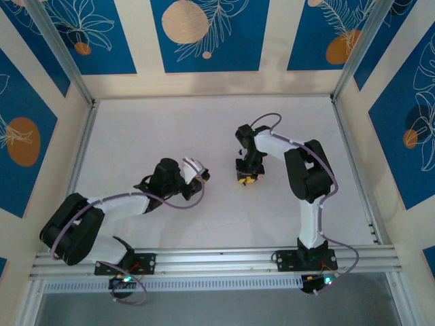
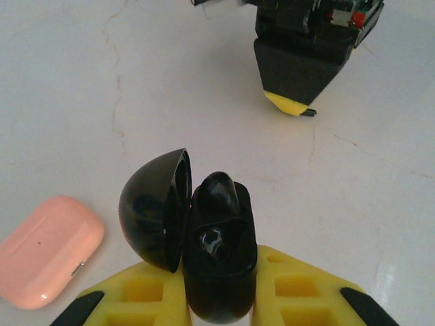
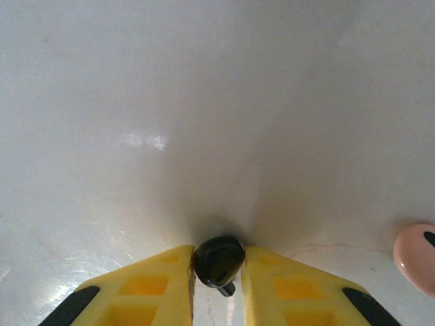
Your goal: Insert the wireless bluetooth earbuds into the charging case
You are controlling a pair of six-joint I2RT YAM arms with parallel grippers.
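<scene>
My left gripper (image 2: 219, 302) is shut on a black charging case (image 2: 219, 275) and holds it upright. The case's domed lid (image 2: 153, 210) is swung open to the left, and one dark earbud (image 2: 221, 197) sits inside. My right gripper (image 3: 219, 272) is shut on a second dark earbud (image 3: 219, 261) right at the table surface, its short stem pointing back toward the camera. In the top view the left gripper (image 1: 200, 174) and the right gripper (image 1: 247, 178) sit close together at mid-table. From the left wrist view the right gripper (image 2: 292, 102) stands tip-down just beyond the case.
A closed salmon-pink case (image 2: 47, 252) lies flat on the white table to the left of the black case; a separate small pink piece shows at the right of the right wrist view (image 3: 416, 257). Patterned walls and metal rails (image 1: 204, 257) enclose the table.
</scene>
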